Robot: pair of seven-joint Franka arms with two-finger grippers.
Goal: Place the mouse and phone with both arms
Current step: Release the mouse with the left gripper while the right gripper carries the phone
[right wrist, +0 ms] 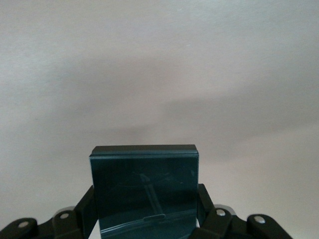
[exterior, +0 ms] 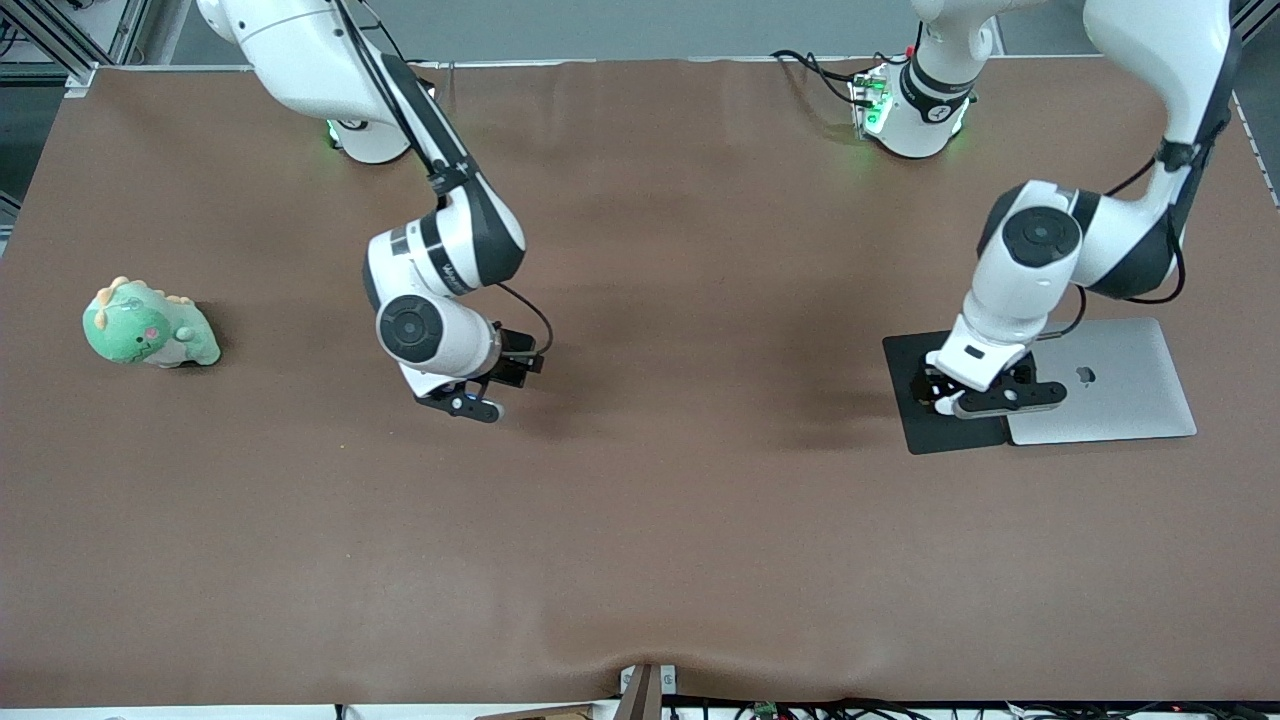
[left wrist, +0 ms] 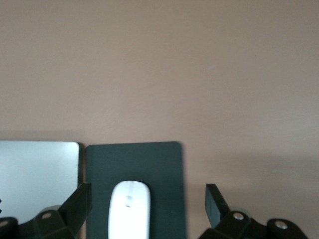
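Fingers (left wrist: 75,206) of the left claw (left wrist: 148,209) stand spread wide above the small glossy white oval mouse (left wrist: 129,209), touching neither flank. That mouse lies on the flat black rectangular mouse pad (left wrist: 164,164), which sits just beside the closed silver laptop (left wrist: 37,169) at the left arm's end of the desk (exterior: 700,500). In the front view the left claw (exterior: 985,398) hangs well above the pad (exterior: 915,420) where it meets the laptop (exterior: 1130,390).

The right claw (right wrist: 145,219) is pinched on the small black rounded-corner slab of a phone (right wrist: 144,191), one finger (right wrist: 207,211) pressing each long edge, the slab held up over bare brown desk. From the front, the right claw (exterior: 478,395) hovers over the desk's middle stretch, toward the right arm's end.

A green plush dinosaur (exterior: 148,325) rests on the desk, well apart from both claws, at the right arm's end.
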